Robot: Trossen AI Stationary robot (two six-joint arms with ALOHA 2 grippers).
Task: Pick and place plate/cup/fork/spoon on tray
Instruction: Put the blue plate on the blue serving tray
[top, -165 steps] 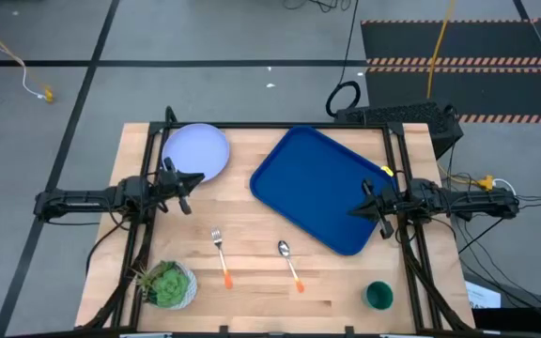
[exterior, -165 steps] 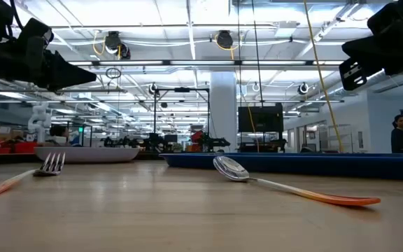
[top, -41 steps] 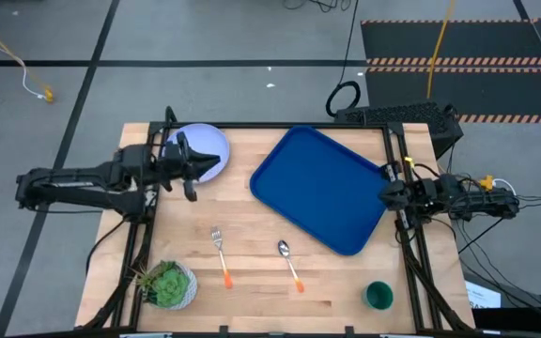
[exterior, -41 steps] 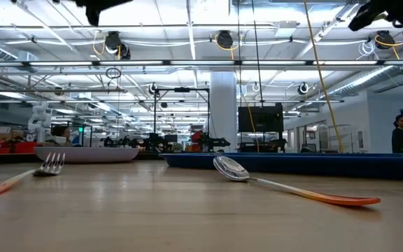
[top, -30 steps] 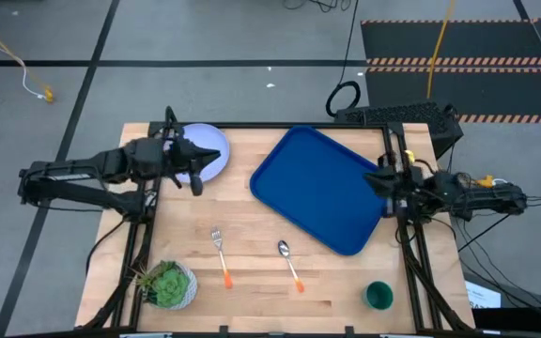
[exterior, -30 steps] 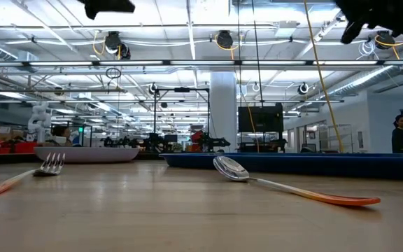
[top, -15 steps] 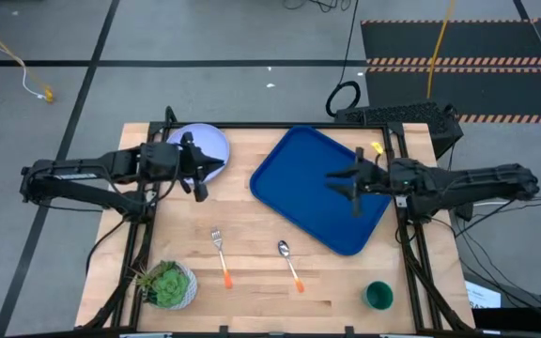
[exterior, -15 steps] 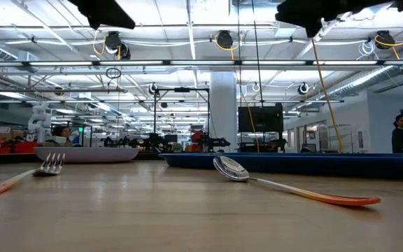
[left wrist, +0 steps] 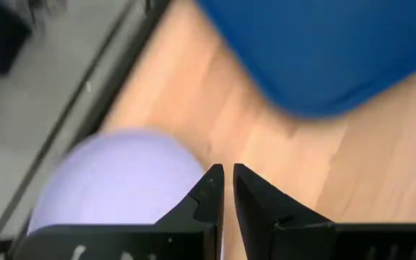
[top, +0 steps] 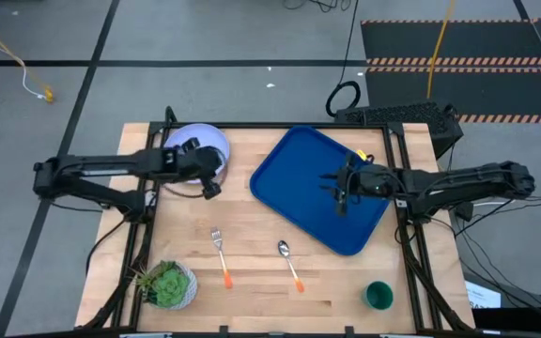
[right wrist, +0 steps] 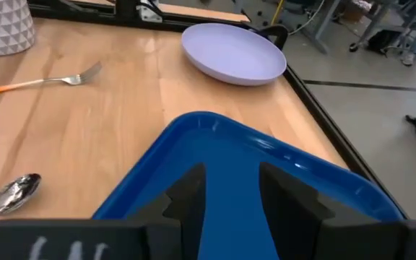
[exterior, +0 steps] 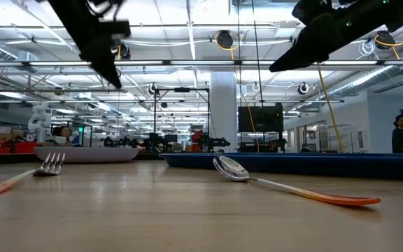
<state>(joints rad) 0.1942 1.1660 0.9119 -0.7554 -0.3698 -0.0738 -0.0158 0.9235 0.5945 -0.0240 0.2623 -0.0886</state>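
The left end effector (top: pixel 210 180) hovers at the near edge of the round pale lavender plate (top: pixel 198 147) on the wooden bench (top: pixel 252 272), fingers nearly together, holding nothing. The right end effector (top: pixel 343 192) hangs over the large rectangular blue plastic tray (top: pixel 313 211), fingers parted and empty. The orange-handled fork (top: pixel 221 256), orange-handled spoon (top: pixel 290 264) and small dark green cup (top: pixel 378 296) lie on the bench, off the tray.

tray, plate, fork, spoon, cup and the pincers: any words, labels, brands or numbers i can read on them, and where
None can be read.
Tray, plate, fork, spoon, cup: plain, no print.
Left pincer and right pincer: pale marks on the housings, cut off at the picture edge, unreadable.
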